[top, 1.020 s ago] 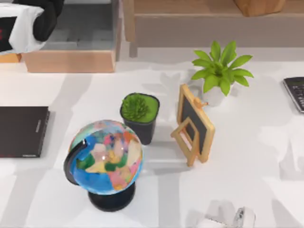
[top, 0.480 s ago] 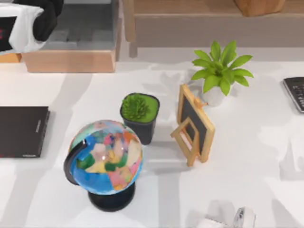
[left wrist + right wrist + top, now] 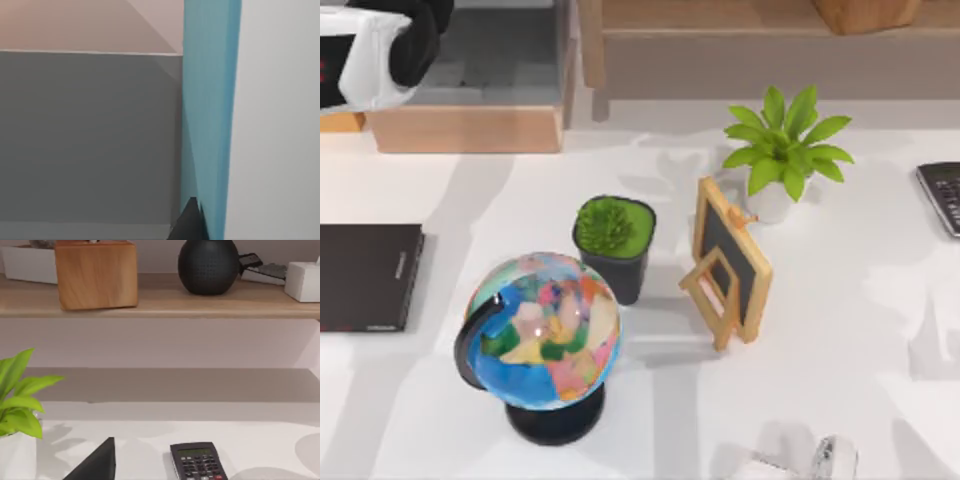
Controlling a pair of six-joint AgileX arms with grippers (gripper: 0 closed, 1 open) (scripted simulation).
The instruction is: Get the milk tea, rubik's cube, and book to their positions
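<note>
At the counter's far left corner, the left arm (image 3: 375,50) sits over the wooden cubby (image 3: 470,128); its wrist view has the book (image 3: 210,120) standing on edge, teal cover against the grey compartment wall, apparently held, though I cannot tell whether the left tool is clenched or released. To do this step well, keep the book upright, ease it fully in, then let go straight. Right tool (image 3: 825,460) is parked at the near edge, state unclear.

Top view: overhead, facing down on table (image 3: 840,300). Right wrist: low, facing shelf (image 3: 160,302); shares calculator (image 3: 942,195). Left wrist: close against teal surface (image 3: 210,125).
</note>
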